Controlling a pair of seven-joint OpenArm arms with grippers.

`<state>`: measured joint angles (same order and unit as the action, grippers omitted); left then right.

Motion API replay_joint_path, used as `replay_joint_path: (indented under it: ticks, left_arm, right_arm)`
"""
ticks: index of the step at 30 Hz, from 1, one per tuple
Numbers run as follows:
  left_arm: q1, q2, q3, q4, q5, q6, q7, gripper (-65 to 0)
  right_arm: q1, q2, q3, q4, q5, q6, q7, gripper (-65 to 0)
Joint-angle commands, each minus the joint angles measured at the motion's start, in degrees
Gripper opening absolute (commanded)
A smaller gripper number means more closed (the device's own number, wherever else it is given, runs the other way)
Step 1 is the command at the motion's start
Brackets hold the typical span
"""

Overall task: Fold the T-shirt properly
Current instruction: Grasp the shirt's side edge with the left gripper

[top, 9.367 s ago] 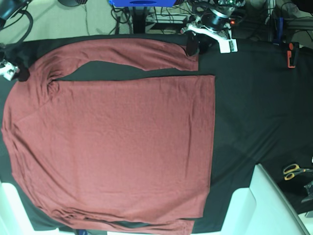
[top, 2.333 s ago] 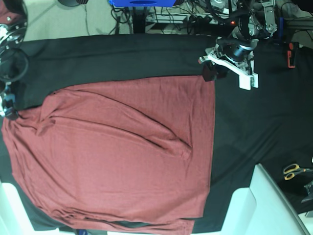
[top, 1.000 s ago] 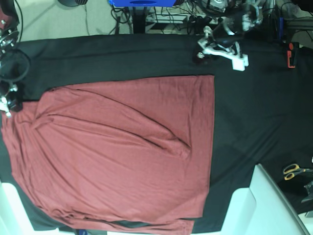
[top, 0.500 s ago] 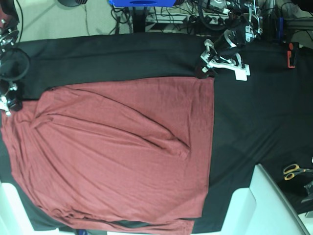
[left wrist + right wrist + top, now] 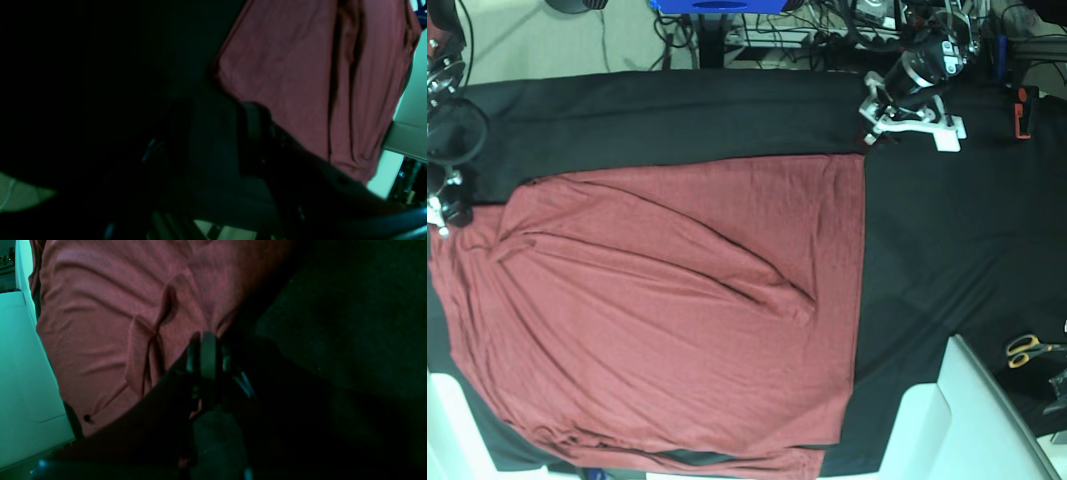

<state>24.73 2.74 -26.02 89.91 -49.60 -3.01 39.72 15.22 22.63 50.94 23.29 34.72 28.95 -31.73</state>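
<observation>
A black cloth is covering the whole table, and the T-shirt is lying flat across its left and middle part, reaching to the near edge. One sleeve is lying folded over the body, leaving a long diagonal crease running toward the middle, with small bunched wrinkles at the far left corner. The left arm is reaching in from the far right, its white wrist tilted down over bare cloth; the left gripper is hovering just beyond the shirt's far right corner, and its dark jaws are standing partly open. The right gripper is sitting at the far left edge, pressed together, beside the shirt's shoulder. Yellow-handled scissors are lying near the right edge.
</observation>
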Motion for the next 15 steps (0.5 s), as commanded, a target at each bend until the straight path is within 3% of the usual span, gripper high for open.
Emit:
replay_joint_path:
  ticks: [1,15]
  left_arm:
    - [-0.25,-0.15,-0.05,0.25,-0.99,-0.73,-0.38,-41.6]
    - [-5.96,-0.06,0.04,-6.35,-0.9,-0.73,-0.47,-41.6]
  right_arm:
    - [0.91,1.5,0.01,0.93,0.31,0.11,0.38,-64.8]
    - [0.91,1.5,0.01,0.93,0.4,0.11,0.38,-64.8]
